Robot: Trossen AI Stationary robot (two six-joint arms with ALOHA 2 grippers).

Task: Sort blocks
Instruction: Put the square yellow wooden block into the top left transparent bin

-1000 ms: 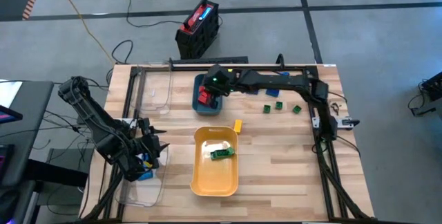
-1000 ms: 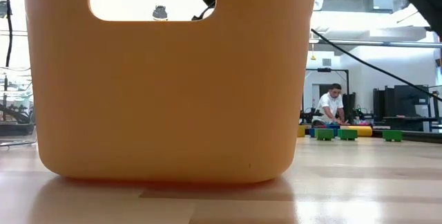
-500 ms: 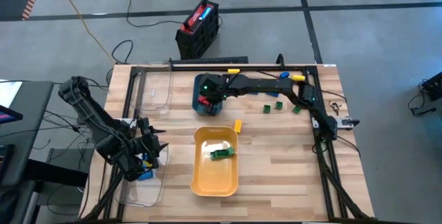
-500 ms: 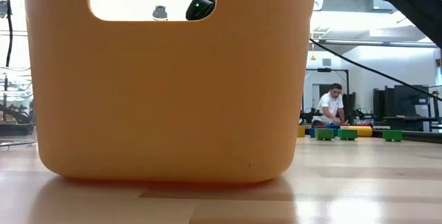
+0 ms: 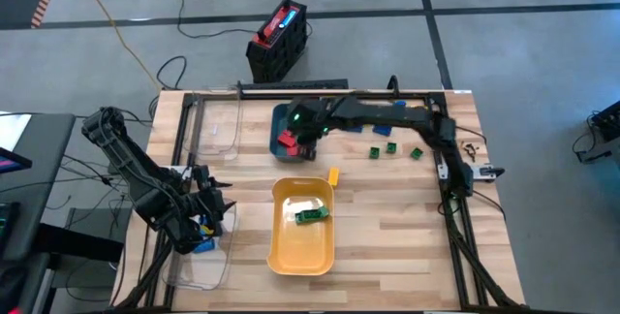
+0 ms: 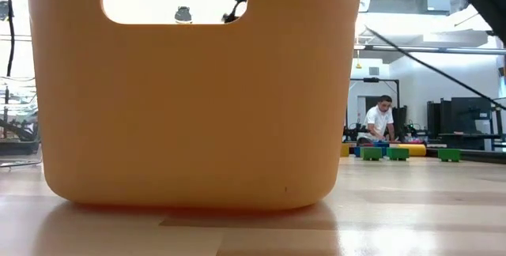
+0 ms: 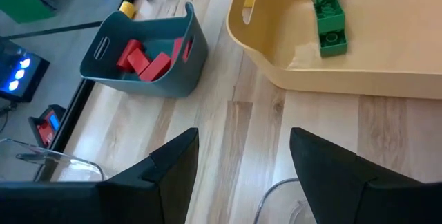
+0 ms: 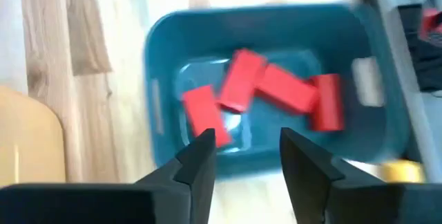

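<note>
The small red plastic blocks lie loose on the floor of the teal plastic tray, 4 of them countable in the right wrist view, directly under the right gripper, which hangs over that tray with its 2 dark fingers parted by a moderate gap and nothing between them; no block touches either finger. A green studded block lies inside the yellow plastic tray, which sits nearer the table's front than the teal tray, and a small yellow block rests on the wooden table just beside the yellow tray's far corner. 3 green blocks sit on the table to the right of the teal tray, beneath the right arm. The left gripper waits at the table's left edge, well apart from the teal tray, its fingers spread and empty.
</note>
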